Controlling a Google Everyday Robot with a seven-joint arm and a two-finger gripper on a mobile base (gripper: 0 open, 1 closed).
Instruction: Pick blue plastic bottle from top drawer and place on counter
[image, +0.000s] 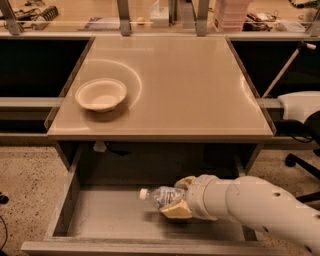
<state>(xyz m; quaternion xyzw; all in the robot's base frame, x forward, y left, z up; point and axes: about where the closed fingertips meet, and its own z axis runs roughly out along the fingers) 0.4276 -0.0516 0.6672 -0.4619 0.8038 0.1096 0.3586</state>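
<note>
Grey metal top drawer (110, 220) stands open. The blue plastic bottle (159, 195) is held sideways just above the drawer floor, right of centre, cap pointing left. The gripper (177, 197) reaches in from the right, tan fingers (176, 211) clamped above and below the bottle body. Grasp looks made. Lifting out and placing on the counter (190, 85) are not yet done. A white bowl (101, 94) sits on the counter's left.

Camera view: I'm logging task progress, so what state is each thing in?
top drawer, pulled open.
blue plastic bottle, capped, held sideways just above the drawer floor.
gripper, inside the drawer, closed around the bottle.
bowl, upright and empty on the counter.
</note>
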